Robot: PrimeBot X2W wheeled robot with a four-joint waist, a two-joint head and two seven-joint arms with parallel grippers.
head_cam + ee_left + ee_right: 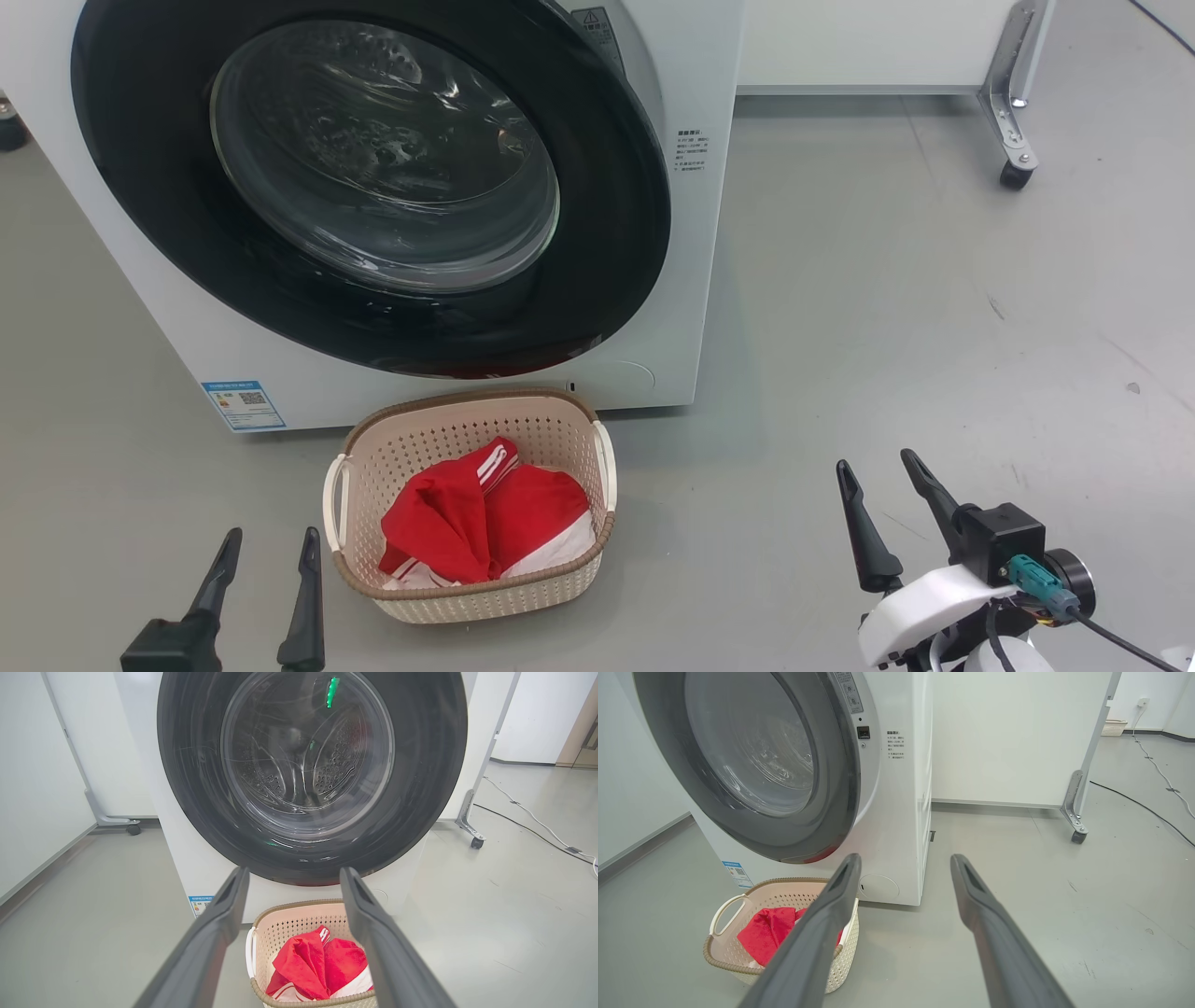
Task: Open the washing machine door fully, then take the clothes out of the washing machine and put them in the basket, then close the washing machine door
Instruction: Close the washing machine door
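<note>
The washing machine is white and stands straight ahead. The washing machine door has a black rim and a glass bowl. It lies nearly against the front, with a strip of grey ring and the latch slot showing past its right edge. On the floor before it sits the cream basket, with the red, white-striped clothes inside. My left gripper is open, just left of the basket. My right gripper is open over bare floor to the basket's right. Both grippers hold nothing.
A white panel on a metal leg with a caster stands at the back right. Cables run across the grey floor far right. Another panel's wheeled leg stands left of the machine.
</note>
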